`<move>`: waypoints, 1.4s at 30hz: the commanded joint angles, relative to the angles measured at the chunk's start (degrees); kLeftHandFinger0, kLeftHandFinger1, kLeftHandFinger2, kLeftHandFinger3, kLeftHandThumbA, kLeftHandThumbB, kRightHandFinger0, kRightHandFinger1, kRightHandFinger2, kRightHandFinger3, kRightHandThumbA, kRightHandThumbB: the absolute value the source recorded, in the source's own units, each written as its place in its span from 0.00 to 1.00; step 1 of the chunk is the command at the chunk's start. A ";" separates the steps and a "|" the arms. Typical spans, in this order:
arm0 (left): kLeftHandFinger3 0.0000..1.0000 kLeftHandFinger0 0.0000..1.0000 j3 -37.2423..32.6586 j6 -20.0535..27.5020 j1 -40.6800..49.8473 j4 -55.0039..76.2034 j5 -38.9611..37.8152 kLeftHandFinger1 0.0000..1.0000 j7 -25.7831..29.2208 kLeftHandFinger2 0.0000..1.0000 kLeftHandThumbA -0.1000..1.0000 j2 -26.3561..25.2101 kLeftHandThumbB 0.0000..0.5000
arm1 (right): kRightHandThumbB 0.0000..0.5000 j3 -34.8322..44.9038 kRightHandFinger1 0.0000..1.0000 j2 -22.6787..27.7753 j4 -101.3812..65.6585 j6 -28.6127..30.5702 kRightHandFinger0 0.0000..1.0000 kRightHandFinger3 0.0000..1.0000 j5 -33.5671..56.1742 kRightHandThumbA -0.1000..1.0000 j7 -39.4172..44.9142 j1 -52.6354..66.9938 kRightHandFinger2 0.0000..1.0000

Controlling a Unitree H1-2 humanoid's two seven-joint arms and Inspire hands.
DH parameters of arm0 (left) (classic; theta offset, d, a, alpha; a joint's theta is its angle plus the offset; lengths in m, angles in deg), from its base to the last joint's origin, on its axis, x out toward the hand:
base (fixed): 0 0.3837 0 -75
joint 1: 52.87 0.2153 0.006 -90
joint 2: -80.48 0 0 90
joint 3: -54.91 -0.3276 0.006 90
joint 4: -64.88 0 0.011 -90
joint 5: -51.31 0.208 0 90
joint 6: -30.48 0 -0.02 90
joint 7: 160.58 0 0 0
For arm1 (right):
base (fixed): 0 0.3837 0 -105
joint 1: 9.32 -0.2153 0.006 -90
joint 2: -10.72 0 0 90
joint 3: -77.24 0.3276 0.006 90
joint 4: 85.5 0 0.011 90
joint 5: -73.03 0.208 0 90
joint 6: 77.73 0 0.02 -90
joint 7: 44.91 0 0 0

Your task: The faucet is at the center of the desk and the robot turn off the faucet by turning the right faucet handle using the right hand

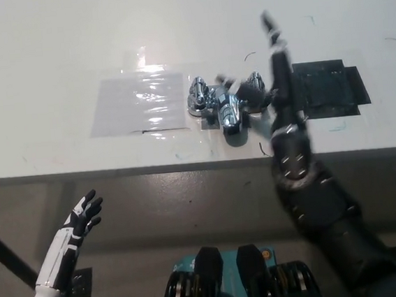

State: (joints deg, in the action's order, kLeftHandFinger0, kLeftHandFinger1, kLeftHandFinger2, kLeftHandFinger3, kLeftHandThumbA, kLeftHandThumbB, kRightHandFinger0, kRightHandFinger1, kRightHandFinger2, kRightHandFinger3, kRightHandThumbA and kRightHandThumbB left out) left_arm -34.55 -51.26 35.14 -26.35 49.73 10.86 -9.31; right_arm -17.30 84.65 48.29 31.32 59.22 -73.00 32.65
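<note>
Reaching over the white surface [50,71], the black right robot hand [277,63] stands edge-on and blurred beside the chrome faucet [225,104].

Whether its fingers are open or closed cannot be told; it seems to grip nothing. Just right of it lies one black tape patch [332,88]; the right faucet handle [255,85] sits just left, one clear plastic sheet [137,104] farther left. The white left robot hand [84,214] rests open, below the surface edge.
</note>
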 commanded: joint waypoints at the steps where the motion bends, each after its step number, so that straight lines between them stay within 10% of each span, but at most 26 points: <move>1: 1.00 1.00 0.33 1.52 -0.87 1.16 0.66 1.00 -0.44 1.00 1.00 -1.16 0.81 | 0.86 3.54 1.00 4.66 -15.83 -0.93 1.00 1.00 7.43 1.00 8.22 -0.44 1.00; 9: 1.00 1.00 0.26 1.10 -0.04 1.38 0.02 1.00 -0.72 1.00 1.00 -0.91 0.81 | 0.75 6.49 1.00 7.27 -40.66 -6.18 1.00 1.00 19.42 1.00 13.38 4.74 1.00; 21: 1.00 1.00 0.31 1.26 -0.63 1.80 0.52 1.00 -0.59 1.00 1.00 -1.22 0.82 | 0.86 -0.61 1.00 9.17 -70.76 -4.26 1.00 1.00 10.73 1.00 16.32 30.02 1.00; 30: 1.00 1.00 0.04 1.50 0.20 1.88 0.53 1.00 -0.74 1.00 1.00 -1.09 0.81 | 0.72 -4.41 1.00 11.07 -61.23 7.64 1.00 1.00 9.65 1.00 18.06 47.91 1.00; 42: 1.00 1.00 -0.99 2.68 3.82 2.23 0.82 1.00 -0.51 1.00 1.00 0.37 0.82 | 0.64 -4.13 1.00 10.72 -44.11 7.89 1.00 1.00 8.50 1.00 14.90 53.97 1.00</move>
State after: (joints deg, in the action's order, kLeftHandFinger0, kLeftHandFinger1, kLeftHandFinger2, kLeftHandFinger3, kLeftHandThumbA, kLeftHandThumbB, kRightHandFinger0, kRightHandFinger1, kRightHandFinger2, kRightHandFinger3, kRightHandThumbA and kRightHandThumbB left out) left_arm -34.98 -51.02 37.72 -26.26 50.07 10.85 -9.21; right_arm -21.15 95.62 1.24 34.95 67.51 -58.02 86.28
